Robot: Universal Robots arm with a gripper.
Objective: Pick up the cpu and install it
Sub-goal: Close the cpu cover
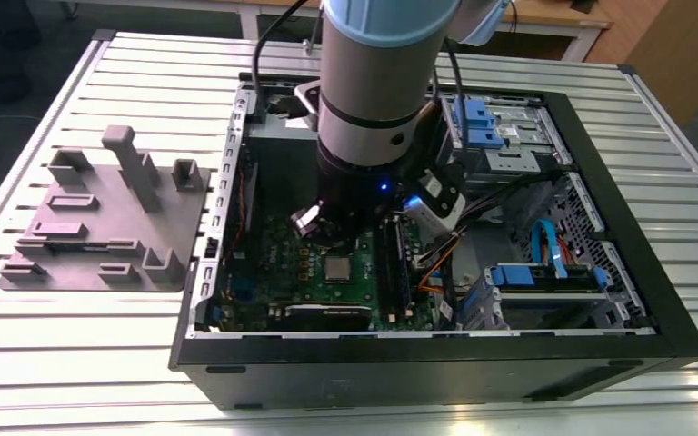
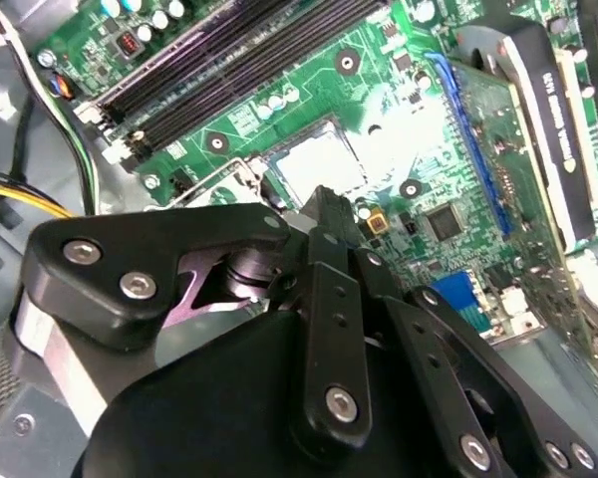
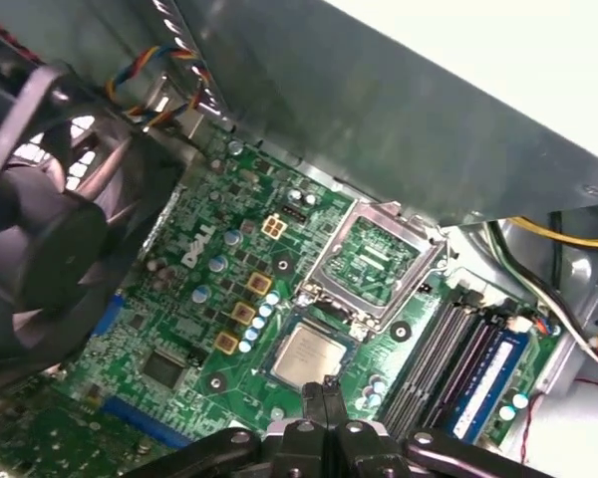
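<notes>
The cpu (image 3: 307, 356) lies flat in its socket on the green motherboard (image 3: 194, 299), silvery top up. It also shows in the exterior view (image 1: 339, 267) and, glaring bright, in the second wrist view (image 2: 314, 159). The silver socket frame (image 3: 374, 261) stands flipped open beside it. My gripper (image 3: 324, 388) hovers just above the chip's edge, its black fingers pressed together with nothing between them. The shut tips (image 2: 322, 199) sit close to the socket. In the exterior view the arm (image 1: 373, 100) reaches down into the open computer case (image 1: 446, 354).
A black fan (image 3: 40, 219) stands close to one side of the socket and memory slots (image 3: 448, 358) on the other. A black expansion card (image 2: 548, 129) runs along the board. Orange and yellow cables (image 1: 440, 263) and blue drive bays (image 1: 483, 123) fill the case. A grey fixture plate (image 1: 106, 218) sits on the exterior view's left.
</notes>
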